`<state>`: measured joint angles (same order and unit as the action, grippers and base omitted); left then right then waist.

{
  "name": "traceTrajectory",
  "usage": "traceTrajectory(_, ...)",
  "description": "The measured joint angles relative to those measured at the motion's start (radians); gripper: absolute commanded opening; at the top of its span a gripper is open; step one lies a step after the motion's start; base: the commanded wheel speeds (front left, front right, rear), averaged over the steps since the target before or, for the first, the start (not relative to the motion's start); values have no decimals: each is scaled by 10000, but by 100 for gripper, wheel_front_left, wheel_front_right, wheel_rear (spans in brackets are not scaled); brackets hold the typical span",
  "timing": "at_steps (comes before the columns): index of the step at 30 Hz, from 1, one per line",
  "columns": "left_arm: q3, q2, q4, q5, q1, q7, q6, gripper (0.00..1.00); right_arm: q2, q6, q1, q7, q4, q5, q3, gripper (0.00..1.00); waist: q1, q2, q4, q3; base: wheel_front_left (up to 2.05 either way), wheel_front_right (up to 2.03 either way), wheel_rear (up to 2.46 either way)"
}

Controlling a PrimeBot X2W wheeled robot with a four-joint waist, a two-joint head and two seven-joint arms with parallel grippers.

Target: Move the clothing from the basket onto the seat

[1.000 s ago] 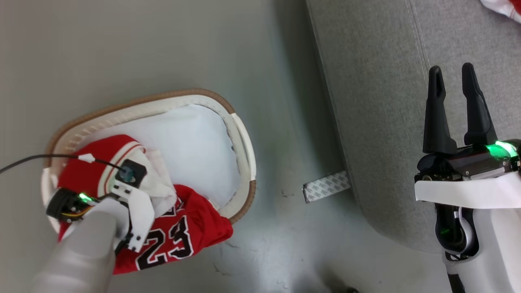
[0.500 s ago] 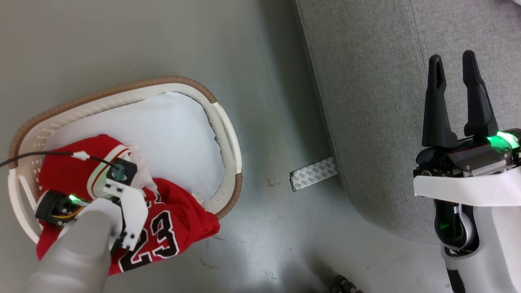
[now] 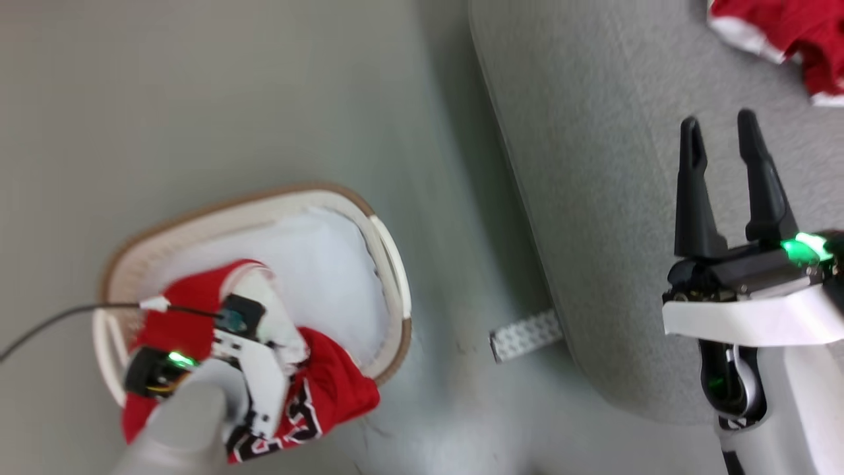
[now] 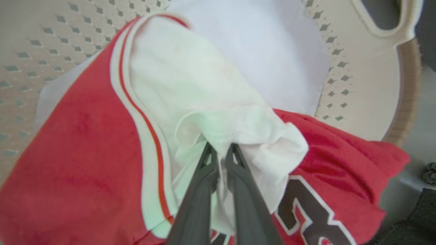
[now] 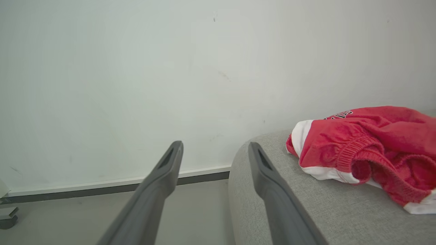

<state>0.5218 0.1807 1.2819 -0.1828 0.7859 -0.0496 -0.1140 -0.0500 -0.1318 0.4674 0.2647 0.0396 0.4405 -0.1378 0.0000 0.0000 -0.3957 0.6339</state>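
In the left wrist view my left gripper [image 4: 219, 148] is shut on a bunched white fold of the red clothing [image 4: 81, 143], a jersey with black-and-white numbers. The jersey lies in the white basket [image 4: 361, 85] and hangs over its near rim [image 3: 395, 330]. From the head view, my left wrist [image 3: 244, 336] covers the clothing [image 3: 178, 310] and hides the fingers. My right gripper [image 3: 722, 132] stands open over the grey seat [image 3: 593, 165], holding nothing. Another red garment with white trim [image 5: 368, 143] lies on the seat [image 5: 306, 204], at the head view's top right [image 3: 784, 26].
A pale blue-white cushion [image 3: 330, 264] fills the basket's floor under the clothing. A grey patterned strip [image 3: 525, 335] lies on the floor between basket and seat. A pale wall with a baseboard [image 5: 102, 189] stands beyond the seat's end.
My left gripper has shut on the white fold of the jersey. The head camera has shifted, so the whole picture moved. The right gripper stays open.
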Motion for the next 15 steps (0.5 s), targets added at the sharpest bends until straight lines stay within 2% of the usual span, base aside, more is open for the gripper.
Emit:
traceTrajectory(9, -192, -775, -105, -894, -597, -1340, -134, 0, 0, 0, -773, 0, 545, -606, 13, 100, 0, 0, 604, -2047, 0, 0, 0)
traceTrajectory(15, 130, -1078, -761, -1649, -1136, -1806, -171, 0, -173, 0, -1310, 0, 817, -652, 77, 100, 0, 0, 1104, -3336, 0, 0, 0)
